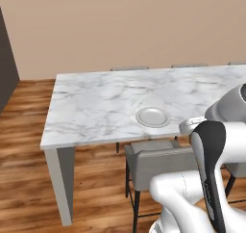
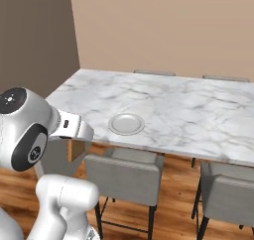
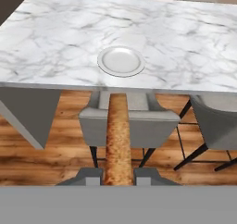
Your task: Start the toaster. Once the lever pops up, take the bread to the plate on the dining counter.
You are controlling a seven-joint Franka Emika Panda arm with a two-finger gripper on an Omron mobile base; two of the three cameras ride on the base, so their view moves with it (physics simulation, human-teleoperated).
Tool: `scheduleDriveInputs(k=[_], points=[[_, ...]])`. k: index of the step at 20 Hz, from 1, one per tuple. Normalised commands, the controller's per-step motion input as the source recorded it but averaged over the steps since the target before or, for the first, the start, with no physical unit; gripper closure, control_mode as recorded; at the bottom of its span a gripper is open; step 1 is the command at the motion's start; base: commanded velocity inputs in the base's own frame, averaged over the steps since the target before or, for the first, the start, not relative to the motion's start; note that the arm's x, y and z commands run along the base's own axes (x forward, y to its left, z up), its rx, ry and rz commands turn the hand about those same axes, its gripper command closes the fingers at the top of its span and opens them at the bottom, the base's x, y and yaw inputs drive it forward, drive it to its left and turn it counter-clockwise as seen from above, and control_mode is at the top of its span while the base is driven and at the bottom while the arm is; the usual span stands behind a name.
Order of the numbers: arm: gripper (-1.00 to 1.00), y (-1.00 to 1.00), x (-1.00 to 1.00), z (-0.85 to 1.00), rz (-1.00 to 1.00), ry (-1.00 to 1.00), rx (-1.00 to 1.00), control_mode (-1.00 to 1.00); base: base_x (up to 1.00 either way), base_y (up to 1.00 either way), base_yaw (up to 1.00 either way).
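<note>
The dining counter [image 1: 96, 102] runs past the right edge; the plate's [image 1: 153, 117] neighbouring edge is in plain view.

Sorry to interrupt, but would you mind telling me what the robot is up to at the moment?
The arm is carrying the bread, a brown-crusted slice clamped edge-on in its gripper. It is facing the dining counter, with the slice out over the wood floor and a grey chair, short of the counter's near edge. The plate sits bare near that edge, straight ahead, so the bread has yet to be set down on it.
</note>
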Motion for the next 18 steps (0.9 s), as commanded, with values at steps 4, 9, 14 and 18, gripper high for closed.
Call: scheduleDriveInputs(k=[4,9,14,18], points=[[1.0,0.0,0.0,0.0,0.0,0.0,0.0,1.0,0.4,0.09,0.0],[1.0,0.0,0.0,0.0,0.0,0.0,0.0,1.0,0.44,0.22,-0.05],[1.0,0.0,0.0,0.0,0.0,0.0,0.0,1.0,0.28,0.26,-0.12],[1.0,0.0,0.0,0.0,0.0,0.0,0.0,1.0,0.25,0.24,-0.13]])
